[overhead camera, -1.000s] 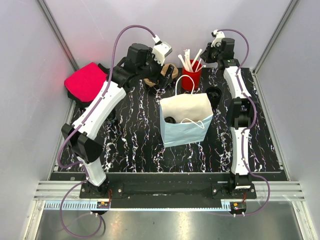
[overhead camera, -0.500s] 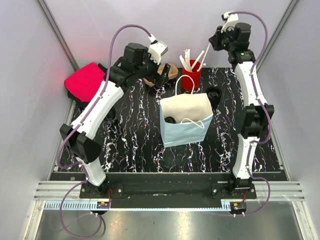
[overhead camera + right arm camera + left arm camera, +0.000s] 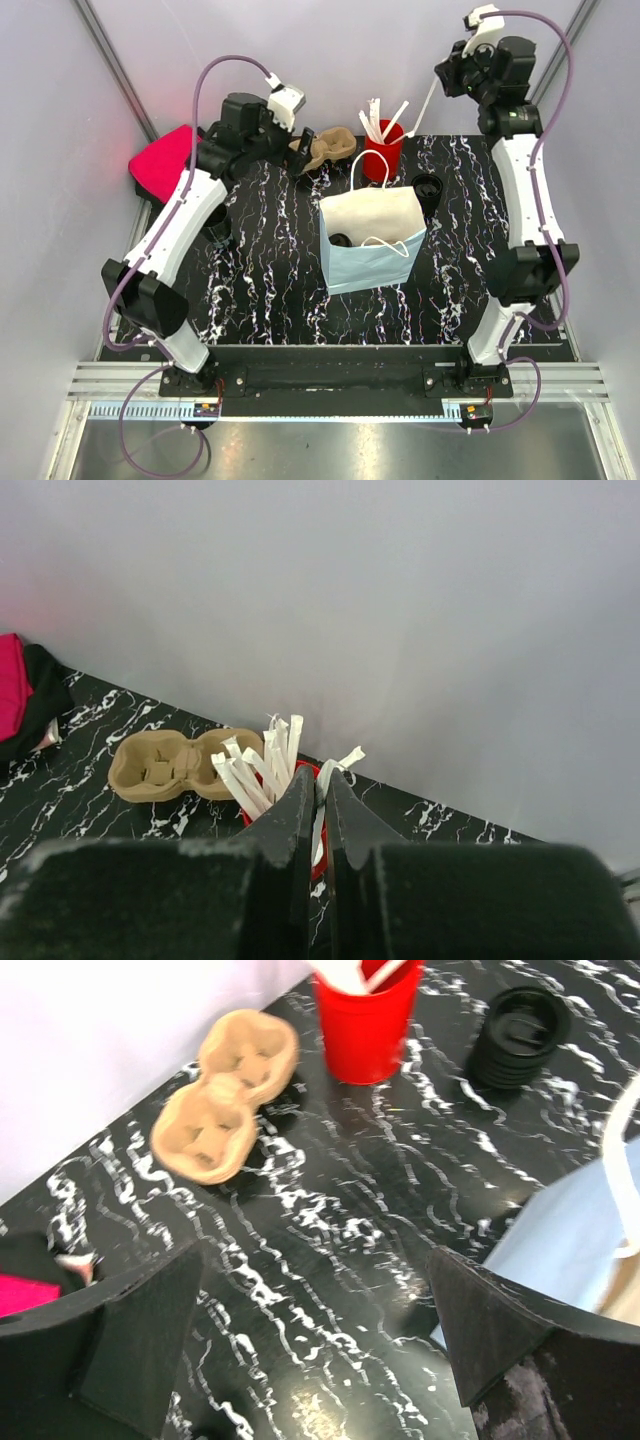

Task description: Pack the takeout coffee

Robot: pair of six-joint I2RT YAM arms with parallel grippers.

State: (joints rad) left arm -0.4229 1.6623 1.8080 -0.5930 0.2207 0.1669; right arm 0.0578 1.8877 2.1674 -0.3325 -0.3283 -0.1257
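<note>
A light blue paper bag [image 3: 368, 250] stands open mid-table. Just inside its left mouth shows a dark round top [image 3: 340, 240], which looks like the takeout coffee's lid; the rest is hidden. My right gripper [image 3: 440, 82] [image 3: 322, 780] is raised high by the back wall, shut on a white stirrer [image 3: 428, 103] [image 3: 346, 757] that hangs above the red cup [image 3: 382, 152] [image 3: 318, 830] of stirrers. My left gripper [image 3: 303, 150] [image 3: 315, 1255] is open and holds nothing, well above the table left of the cardboard cup carrier [image 3: 330, 148] [image 3: 225, 1095].
A stack of lidless black cups [image 3: 428, 190] [image 3: 520, 1035] stands right of the bag's far corner. A pink cloth [image 3: 165, 160] lies at the table's back-left edge. White walls close in the back and both sides.
My right arm rose up and back, lifting a stirrer clear of the red cup. My left gripper drew back to the left, away from the cup carrier, staying open.
</note>
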